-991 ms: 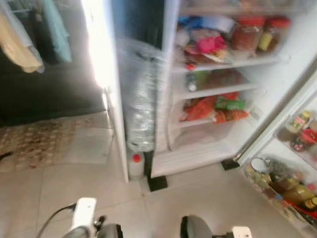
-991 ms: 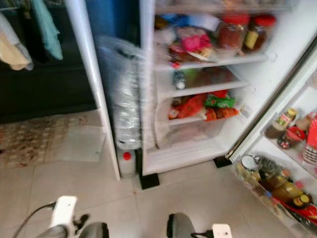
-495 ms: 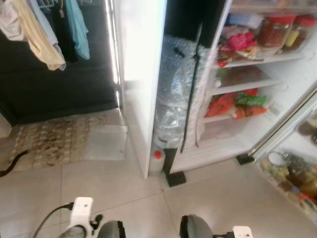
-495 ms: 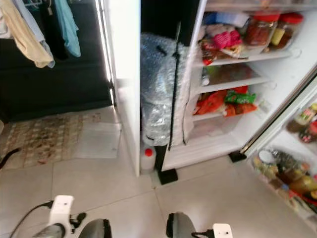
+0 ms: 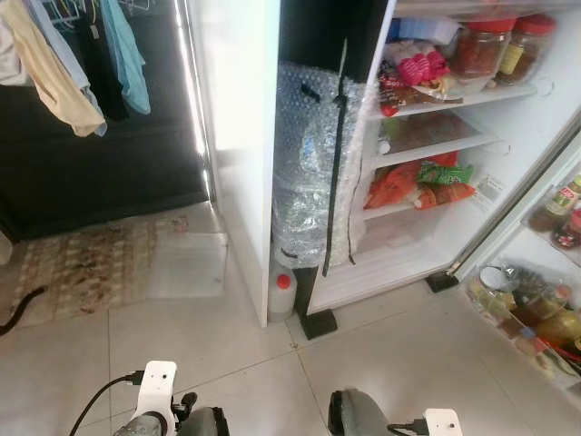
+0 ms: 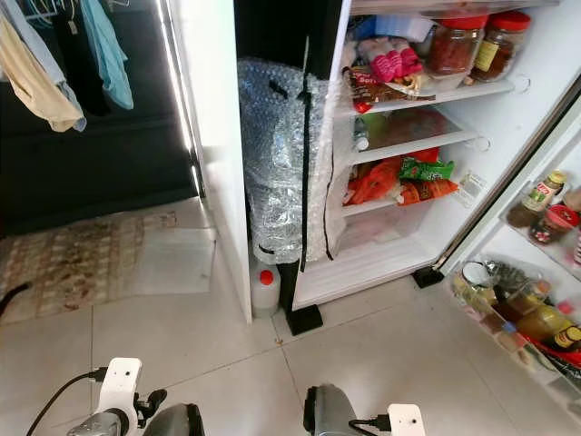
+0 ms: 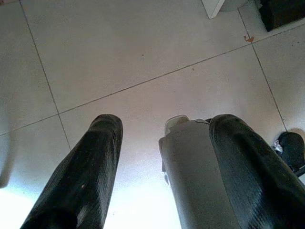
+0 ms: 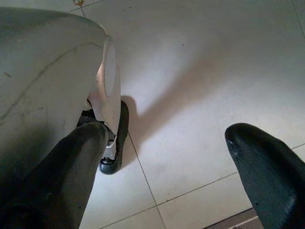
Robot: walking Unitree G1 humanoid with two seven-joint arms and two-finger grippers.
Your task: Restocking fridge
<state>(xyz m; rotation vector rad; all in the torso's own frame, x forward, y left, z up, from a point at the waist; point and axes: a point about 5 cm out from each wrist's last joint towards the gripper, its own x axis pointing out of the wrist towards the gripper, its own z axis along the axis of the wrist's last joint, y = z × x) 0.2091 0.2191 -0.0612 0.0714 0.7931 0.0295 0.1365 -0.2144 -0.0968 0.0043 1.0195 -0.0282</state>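
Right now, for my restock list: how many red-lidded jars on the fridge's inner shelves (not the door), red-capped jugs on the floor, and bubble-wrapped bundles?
Red-lidded jars: 2
Red-capped jug: 1
Bubble-wrapped bundle: 1
Total: 4

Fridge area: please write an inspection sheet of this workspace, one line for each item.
Surface: pale tiled floor, bare before the fridge.
Job's things: fridge open; shelves hold red-lidded jars and packets; door rack holds bottles.
Clutter: bubble-wrapped bundle beside the fridge; red-capped jug on the floor under it.
Grippers: left gripper and right gripper both open, empty, hanging over the floor.
Cables: black cable at the left arm; black strap down the bundle.
Surroundings: patterned rug; hanging clothes.
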